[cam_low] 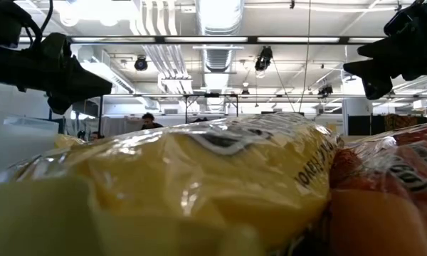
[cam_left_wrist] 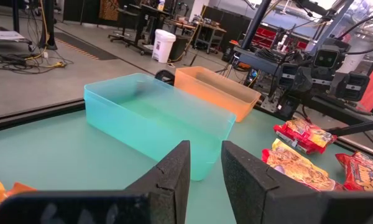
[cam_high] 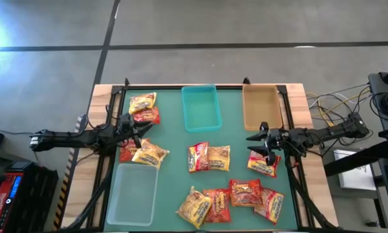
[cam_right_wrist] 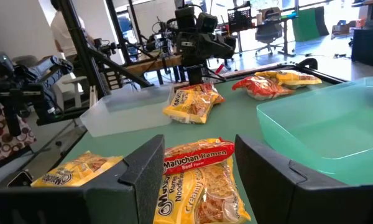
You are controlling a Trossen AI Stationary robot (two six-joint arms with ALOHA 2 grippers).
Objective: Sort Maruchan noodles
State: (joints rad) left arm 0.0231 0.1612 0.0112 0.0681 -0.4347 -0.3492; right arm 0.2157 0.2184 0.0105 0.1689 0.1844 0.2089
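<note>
Maruchan noodles [cam_high: 209, 157], flat crinkly plastic packets, on smooth green table [cam_high: 174, 139]; both pincers [cam_high: 140, 129] [cam_high: 262, 144] apart, empty.

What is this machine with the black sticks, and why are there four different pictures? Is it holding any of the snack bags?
It is a robot with two dark arms at a green table. One picture looks straight down, one peeks from table height, right behind a yellow packet, and two come from little cameras on the arms' wrists. The bags are ramen noodle packets, yellow ones and red ones, scattered around. There are also three bins: a teal bin, a tan bin and a clear bin. The left gripper hovers with its jaws open a little, holding nothing. The right gripper hovers over some packets with wider-open jaws, also empty.
</note>
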